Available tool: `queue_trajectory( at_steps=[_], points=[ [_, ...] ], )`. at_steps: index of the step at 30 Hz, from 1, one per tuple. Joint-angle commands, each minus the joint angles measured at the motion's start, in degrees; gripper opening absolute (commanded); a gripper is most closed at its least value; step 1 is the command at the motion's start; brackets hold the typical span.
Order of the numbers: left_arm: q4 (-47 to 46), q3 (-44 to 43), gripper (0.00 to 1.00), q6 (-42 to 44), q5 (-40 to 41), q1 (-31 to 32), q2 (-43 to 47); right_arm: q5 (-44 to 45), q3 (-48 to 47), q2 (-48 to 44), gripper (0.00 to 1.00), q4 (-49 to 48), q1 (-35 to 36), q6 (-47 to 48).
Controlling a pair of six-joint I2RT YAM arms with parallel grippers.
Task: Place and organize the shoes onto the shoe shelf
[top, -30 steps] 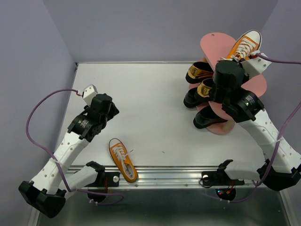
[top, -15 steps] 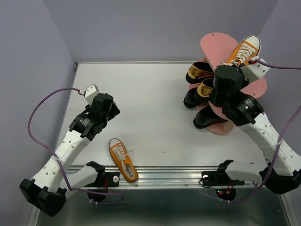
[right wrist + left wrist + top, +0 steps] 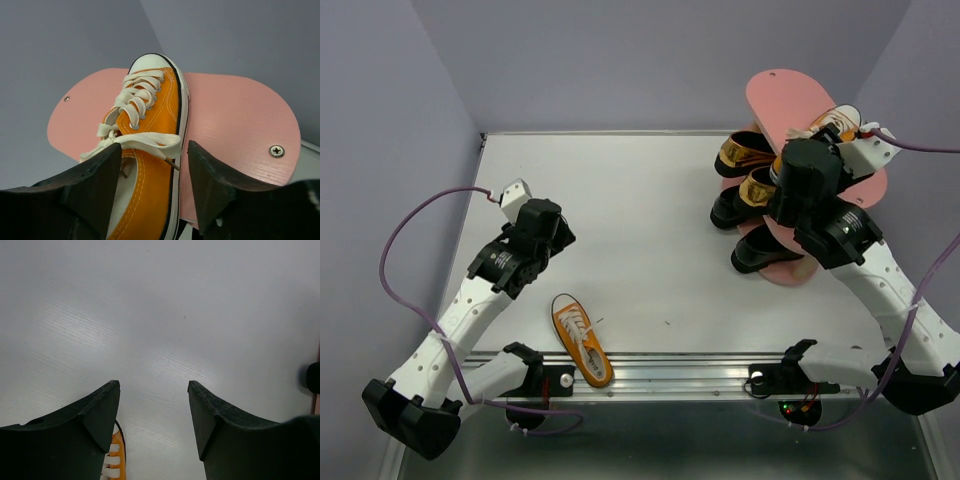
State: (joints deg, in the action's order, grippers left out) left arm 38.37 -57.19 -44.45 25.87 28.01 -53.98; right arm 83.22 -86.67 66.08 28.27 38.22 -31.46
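The pink shoe shelf (image 3: pixel 782 92) stands at the back right. One orange sneaker (image 3: pixel 152 150) lies on its top board (image 3: pixel 240 115), toe pointing away. My right gripper (image 3: pixel 154 146) is open and straddles the sneaker's heel half, with a gap beside the right finger (image 3: pixel 210 185). From above, the right arm hides most of this sneaker (image 3: pixel 835 122). Gold loafers (image 3: pixel 745 152) and black dress shoes (image 3: pixel 760 250) sit on the lower boards. The other orange sneaker (image 3: pixel 580 338) lies on the table near the front. My left gripper (image 3: pixel 152 385) hovers open and empty just beyond this sneaker (image 3: pixel 114 460).
A metal rail (image 3: pixel 670 372) runs along the table's front edge. Purple walls close in the back and sides. Purple cables (image 3: pixel 410 225) loop off both wrists. A black shoe heel (image 3: pixel 313 377) shows at the right edge of the left wrist view.
My right gripper has opened and let go of the orange sneaker, which has settled lower onto the top board. The left arm has hardly moved.
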Motion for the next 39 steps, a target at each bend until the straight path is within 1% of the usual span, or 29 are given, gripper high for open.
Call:
queue_trajectory(
  at_steps=[1,2,4,5,6,7,8,10,11,15,18,19,20,22,23,24,25,26,29,30,32,34,35,39],
  points=[
    [-1.19,0.50,0.68,0.68,0.85,-0.24,-0.08,7.49,-4.02,0.10,0.63,-2.43,-0.42,1.84],
    [-1.19,0.50,0.68,0.59,0.85,-0.24,-0.08,5.48,-4.46,0.18,0.70,-2.35,-0.42,2.71],
    [-1.19,0.50,0.68,0.59,1.11,-0.24,-0.34,2.67,-6.48,0.62,0.76,-2.34,-0.42,6.31],
    [-1.11,0.50,0.68,0.59,1.29,-0.24,-0.51,-1.79,-7.36,0.89,0.83,-2.34,-0.42,10.07],
    [-1.10,0.50,0.68,0.68,1.29,-0.24,-0.69,-4.01,-8.33,1.24,0.86,-2.69,-0.42,10.11],
    [-1.02,0.41,0.68,0.59,1.20,-0.24,-1.13,-6.64,-9.64,2.11,0.89,-4.61,-0.42,15.67],
    [-1.02,0.41,0.68,0.68,1.20,-0.24,-1.39,-11.63,-10.09,2.47,0.93,-6.46,-0.42,19.04],
    [-1.28,0.41,0.68,0.50,1.03,-0.15,-2.09,-17.45,-11.75,4.13,0.96,-7.09,-0.42,24.23],
    [-1.45,0.59,0.68,0.41,0.77,-0.24,-2.27,-21.83,-13.50,4.66,0.98,-7.09,-0.42,25.56],
    [-2.25,0.76,0.68,-0.11,0.50,-0.24,-2.98,-28.54,-20.01,8.18,1.00,-1.74,-0.42,26.71],
    [-2.33,0.85,0.68,-0.47,1.11,-0.15,-3.33,-35.48,-23.87,10.64,1.00,-0.59,-0.42,28.21],
    [-2.16,0.85,0.68,-0.55,1.20,-0.24,-3.59,-38.28,-25.11,11.43,1.00,0.81,-0.42,29.34],
    [-1.98,0.94,0.68,-0.64,1.46,-0.32,-3.85,-44.05,-26.52,12.13,1.00,1.78,-0.42,29.61],
    [-1.02,1.11,0.68,-1.34,1.64,-0.24,-4.56,-49.79,-31.70,15.47,1.00,5.81,-0.42,30.06],
    [-0.15,1.29,0.68,-1.78,1.99,-0.32,-4.99,-55.22,-33.80,18.61,1.00,9.22,-0.42,30.14],
    [-0.14,1.55,0.68,-2.22,2.17,-0.32,-5.00,-57.71,-35.91,20.38,1.00,9.26,-0.42,30.14],
    [1.08,1.73,0.68,-3.35,2.87,-0.32,-5.17,-61.47,-39.41,21.88,1.00,12.13,-0.42,30.49],
    [1.79,2.34,0.68,-3.80,3.13,-0.32,-5.26,-63.25,-40.23,23.29,1.00,12.94,-0.42,30.58],
    [4.69,3.57,0.68,-6.17,3.66,-0.24,-4.65,-68.00,-39.10,26.72,1.00,13.48,0.19,30.06],
    [5.39,4.71,0.68,-6.87,3.66,-0.32,-4.21,-71.84,-38.66,27.51,1.00,13.56,0.71,29.88],
    [7.33,6.64,0.68,-8.89,3.05,-0.32,-1.76,-74.94,-37.61,30.31,1.00,14.26,1.33,28.92],
    [7.07,7.96,0.68,-10.04,1.56,-0.15,-0.35,-75.83,-37.08,32.34,1.00,14.53,2.21,28.65],
    [6.72,9.45,0.68,-11.00,-0.62,0.03,0.36,-76.45,-36.29,34.01,1.00,14.62,2.91,28.39],
    [6.10,13.85,0.68,-14.34,-4.59,0.90,2.47,-78.56,-33.48,36.74,1.00,13.22,3.53,26.46]
  ],
)
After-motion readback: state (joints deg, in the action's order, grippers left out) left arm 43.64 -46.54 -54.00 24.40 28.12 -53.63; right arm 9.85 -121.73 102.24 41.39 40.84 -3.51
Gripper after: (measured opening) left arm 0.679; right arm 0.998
